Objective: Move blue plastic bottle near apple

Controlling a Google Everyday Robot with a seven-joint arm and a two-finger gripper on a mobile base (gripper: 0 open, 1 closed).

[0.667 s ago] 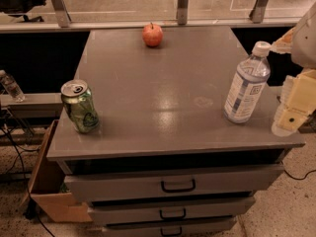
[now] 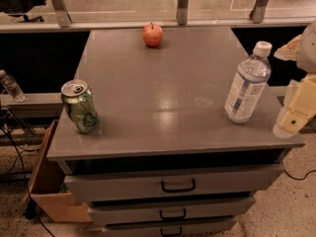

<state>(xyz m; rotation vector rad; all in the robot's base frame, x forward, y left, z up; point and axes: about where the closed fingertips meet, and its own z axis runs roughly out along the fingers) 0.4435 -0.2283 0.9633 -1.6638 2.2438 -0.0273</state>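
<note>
Tool (image 2: 294,116) angled down, just right of blue plastic bottle (image 2: 247,85)

The gripper (image 2: 291,120), at the right edge, is cream-coloured and blocky, with a small dark square mark. The arm segment (image 2: 308,46) above it is rounded and white.

Office or lab workspace
Left of the end effector (image 2: 295,113) – a grey drawer counter (image 2: 163,83), cardboard box (image 2: 49,194), floor cables (image 2: 15,154), framed glass (image 2: 118,1) beyond.
</note>
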